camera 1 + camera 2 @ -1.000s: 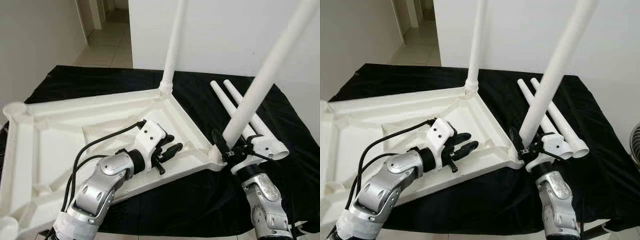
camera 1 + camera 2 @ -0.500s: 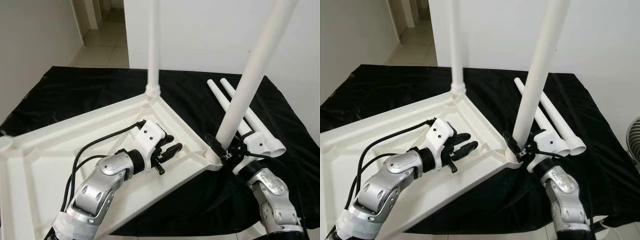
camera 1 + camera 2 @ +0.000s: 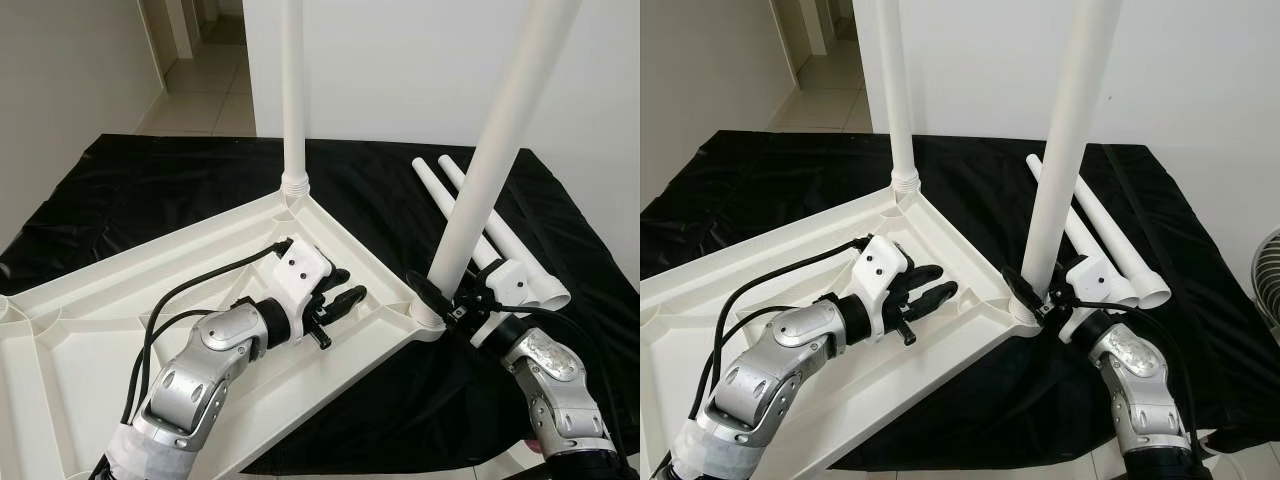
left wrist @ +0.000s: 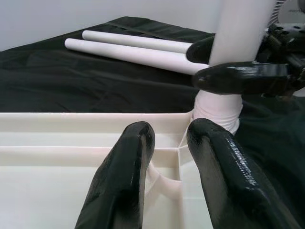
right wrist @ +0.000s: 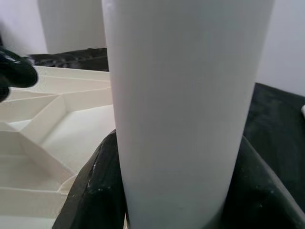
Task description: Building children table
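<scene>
The right gripper (image 3: pixel 447 300) is clamped around the base of a white table leg (image 3: pixel 495 150), right where that leg enters the corner socket of the upturned white tabletop (image 3: pixel 120 330); in the right wrist view its black fingers (image 5: pixel 90 191) wrap both sides of the tube. The left gripper (image 3: pixel 338 305) hovers above the ribbed underside of the tabletop, just inward of that corner, its two fingers (image 4: pixel 128 186) slightly apart and holding nothing. Farther from it, at the next corner, a second leg (image 3: pixel 293 100) stands upright in its socket. Beyond the right gripper, two loose legs (image 3: pixel 480 225) lie side by side on the black cloth (image 3: pixel 150 180) covering the work surface.
</scene>
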